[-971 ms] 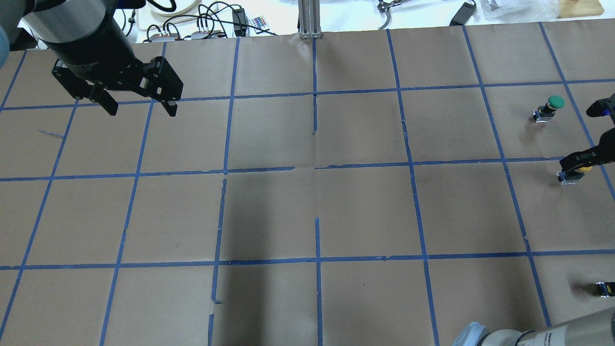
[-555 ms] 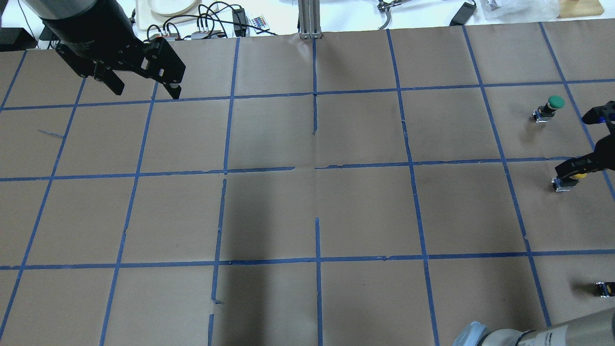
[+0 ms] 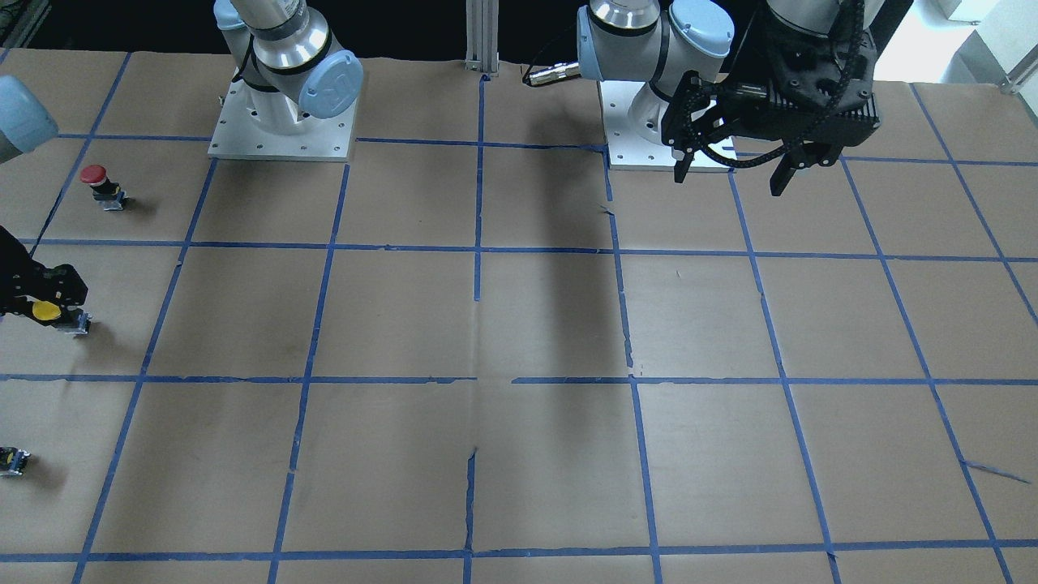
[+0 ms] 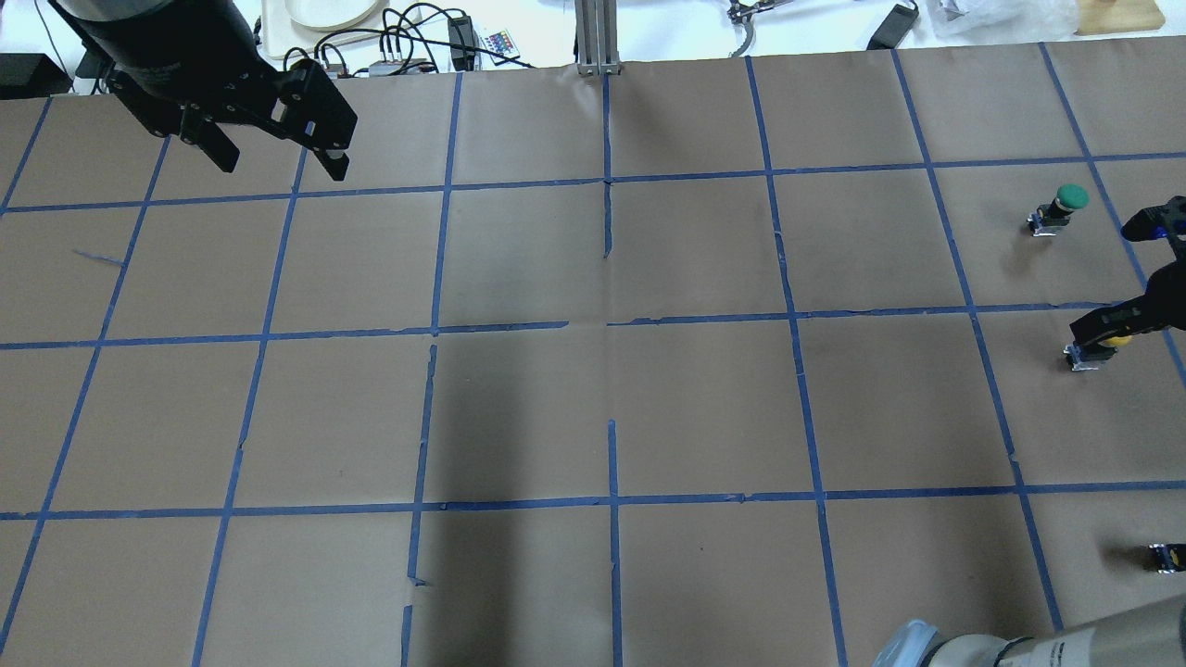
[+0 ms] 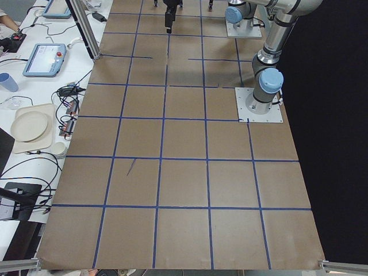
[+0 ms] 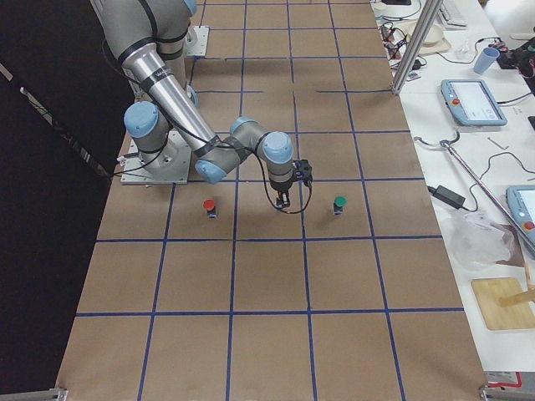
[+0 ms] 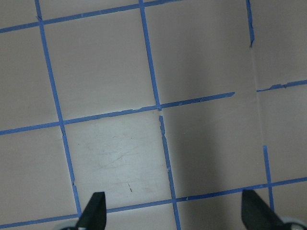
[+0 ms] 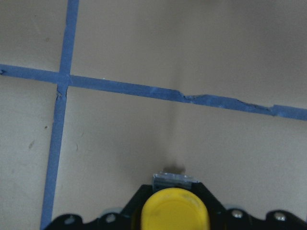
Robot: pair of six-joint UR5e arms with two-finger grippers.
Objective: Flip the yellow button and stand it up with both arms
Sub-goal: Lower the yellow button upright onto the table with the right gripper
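The yellow button (image 4: pixel 1118 341) has a round yellow cap on a black body with a clear base. It is at the table's right edge. My right gripper (image 4: pixel 1104 330) is shut on it just under the cap. The right wrist view shows the cap (image 8: pixel 175 210) between the black fingers. The front view shows the button (image 3: pixel 46 310) at its left edge. I cannot tell whether its base touches the paper. My left gripper (image 4: pixel 282 169) is open and empty, high over the far left of the table, also seen in the front view (image 3: pixel 730 182).
A green-capped button (image 4: pixel 1063 207) stands on the far side of the yellow one. A red-capped button (image 3: pixel 101 185) stands nearer the robot bases. The brown paper has a blue tape grid (image 4: pixel 611 324). Cables and a plate lie beyond the far edge (image 4: pixel 389 46).
My left gripper has moved toward the table's far edge, still open. My right gripper has shifted slightly inward over the table with the yellow button held.
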